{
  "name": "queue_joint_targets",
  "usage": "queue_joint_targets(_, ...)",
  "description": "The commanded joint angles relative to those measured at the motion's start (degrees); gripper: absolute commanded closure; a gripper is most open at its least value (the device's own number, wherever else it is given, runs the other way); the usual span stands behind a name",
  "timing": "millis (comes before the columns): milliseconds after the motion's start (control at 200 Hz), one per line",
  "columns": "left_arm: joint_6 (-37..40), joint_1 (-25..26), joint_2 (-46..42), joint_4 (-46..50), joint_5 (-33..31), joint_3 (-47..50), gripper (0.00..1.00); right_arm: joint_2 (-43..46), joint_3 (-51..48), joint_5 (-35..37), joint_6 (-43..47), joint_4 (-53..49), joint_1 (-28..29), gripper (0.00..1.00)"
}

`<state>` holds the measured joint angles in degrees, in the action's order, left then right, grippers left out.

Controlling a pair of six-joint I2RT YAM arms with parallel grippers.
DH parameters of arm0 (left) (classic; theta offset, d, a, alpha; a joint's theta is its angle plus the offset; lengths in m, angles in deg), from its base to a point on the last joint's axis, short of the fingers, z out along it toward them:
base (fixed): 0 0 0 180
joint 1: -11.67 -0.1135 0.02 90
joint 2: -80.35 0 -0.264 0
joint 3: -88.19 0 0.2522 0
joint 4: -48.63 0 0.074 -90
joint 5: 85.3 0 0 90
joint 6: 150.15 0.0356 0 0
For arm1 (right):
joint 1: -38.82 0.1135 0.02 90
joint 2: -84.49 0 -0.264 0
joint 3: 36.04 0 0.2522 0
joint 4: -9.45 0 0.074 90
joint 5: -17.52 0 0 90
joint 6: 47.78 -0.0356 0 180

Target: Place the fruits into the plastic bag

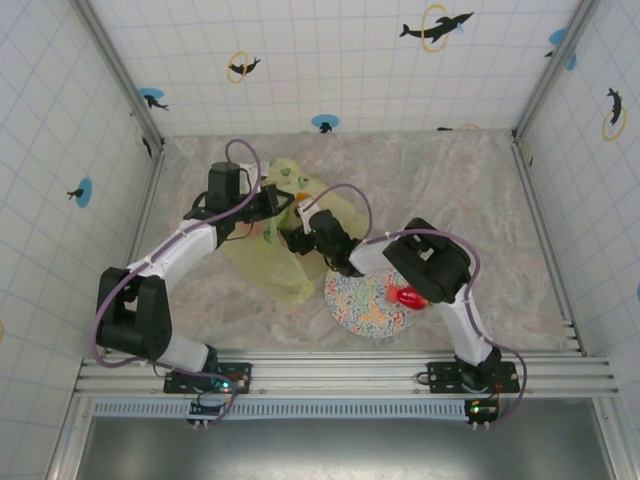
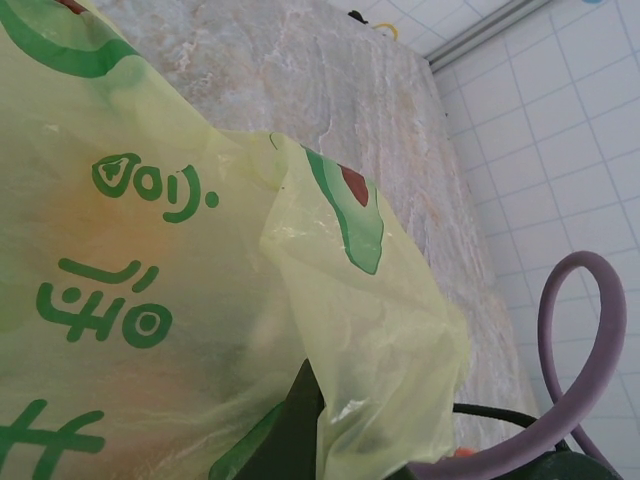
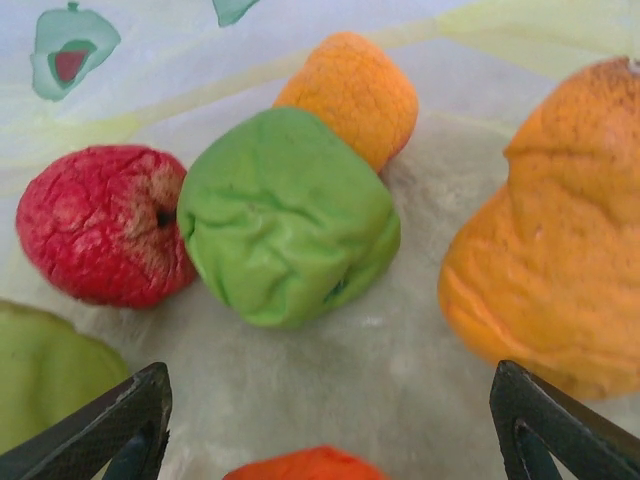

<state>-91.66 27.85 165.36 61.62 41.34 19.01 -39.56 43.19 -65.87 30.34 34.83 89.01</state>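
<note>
Reaching from its base at seven o'clock, the left arm (image 1: 180,245) bends at the elbow and stretches toward the middle of the table (image 1: 480,200). Its left gripper (image 1: 278,203) is pinched together on the upper edge of the plastic bag (image 1: 275,255), whose film drapes over a dark finger (image 2: 290,430) in the wrist view.

The right gripper (image 1: 298,238) sits at the bag's mouth, jaws spread wide with a red-orange fruit between them (image 3: 330,392). Just past the jaws, on the bag's floor, a red apple (image 3: 100,225) touches the green round fruit (image 3: 290,215) at nine o'clock. An orange fruit (image 3: 350,95) presses in at one o'clock, and an orange pear-shaped fruit (image 3: 550,250) lies apart at three o'clock.

At five o'clock from the bag lies the plate (image 1: 365,310), close to the near rail. A red fruit (image 1: 408,297) is on its three o'clock side, under the folded right arm (image 1: 430,262). Bare tabletop runs to the far and right walls.
</note>
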Motion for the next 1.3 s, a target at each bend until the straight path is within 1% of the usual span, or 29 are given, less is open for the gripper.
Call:
queue_joint_targets(0,0.2,0.0,-1.3,-0.7,0.9,0.5,1.0,6.0,-2.7,-1.1,0.3,1.5,-0.2,0.16)
queue_joint_targets(95,0.1,0.1,-1.4,-0.8,0.8,0.5,1.0,8.6,-4.8,-2.0,0.9,0.4,-0.3,0.15)
queue_joint_targets(320,0.3,0.0,-1.4,-0.6,0.7,0.6,1.0,13.3,-8.6,-3.4,3.5,-4.4,-0.2,0.1)
queue_joint_targets(576,0.2,0.0,-1.2,-0.6,0.8,0.5,1.0,19.5,-16.3,-3.6,6.0,-10.7,-0.1,0.12)
queue_joint_targets(626,0.1,0.0,-1.0,-0.6,0.9,0.5,1.0,19.3,-16.9,-3.6,6.4,-11.8,-0.1,0.14)
queue_joint_targets(671,0.1,0.0,-1.0,-0.6,0.9,0.5,1.0,18.6,-16.7,-3.7,6.8,-12.7,-0.2,0.18)
queue_joint_targets(786,0.0,0.0,-0.7,-0.6,0.9,0.6,1.0,15.8,-13.6,-4.3,7.6,-14.3,-0.2,0.37)
queue_joint_targets(916,0.2,0.0,-0.7,-0.5,0.8,0.4,1.0,11.2,-7.6,-4.3,7.8,-15.5,-0.4,0.52)
queue_joint_targets(1071,0.3,0.0,-0.9,-0.5,0.9,0.4,1.0,5.6,0.4,-4.8,7.4,-15.8,-0.4,0.57)
queue_joint_targets(1236,0.3,-0.1,-1.1,-0.4,0.8,0.3,1.0,-0.1,8.2,-5.6,5.5,-15.0,-0.3,0.58)
queue_joint_targets(1296,0.4,0.0,-1.2,-0.4,0.8,0.3,1.0,-0.9,9.3,-5.8,4.9,-14.9,-0.3,0.58)
